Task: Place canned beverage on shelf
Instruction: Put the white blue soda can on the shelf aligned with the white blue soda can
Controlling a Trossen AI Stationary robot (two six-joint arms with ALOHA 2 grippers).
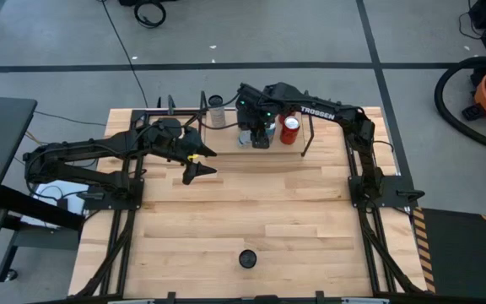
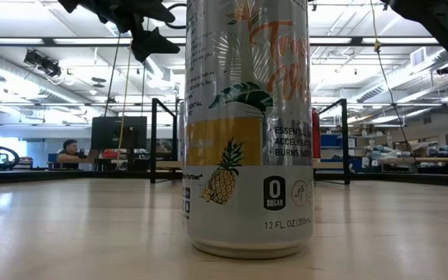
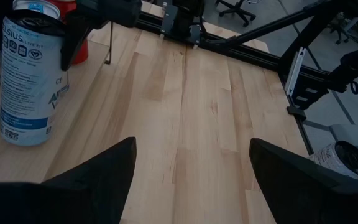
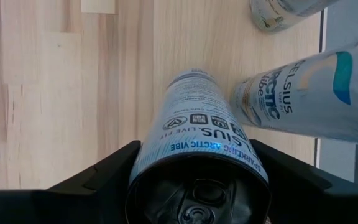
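Note:
A blue-and-white Celsius can (image 4: 194,130) stands upright on the wood at the shelf (image 1: 306,139), a low black-framed rack at the table's far side. I cannot tell whether it is on the shelf's board or on the table. My right gripper (image 4: 191,149) is above it, part open around it; it also shows in the high view (image 1: 260,137). A second Celsius can (image 4: 303,93), a red can (image 1: 290,128) and a silver can (image 1: 216,110) stand close by. My left gripper (image 3: 191,146) is open and empty, to the left of the cans (image 1: 199,165). My right gripper has the Celsius can's side wall just below its top rim (image 4: 143,163) between its two fingers, one on each side. The fingers come from above, pointing down. The can is upright with its base on the wood.
A tall pineapple-print can (image 2: 247,124) stands alone near the table's front edge, also in the high view (image 1: 247,258). The shelf's thin black end frames (image 2: 162,140) rise on either side of the cans. Bare wood lies between the shelf and the front can.

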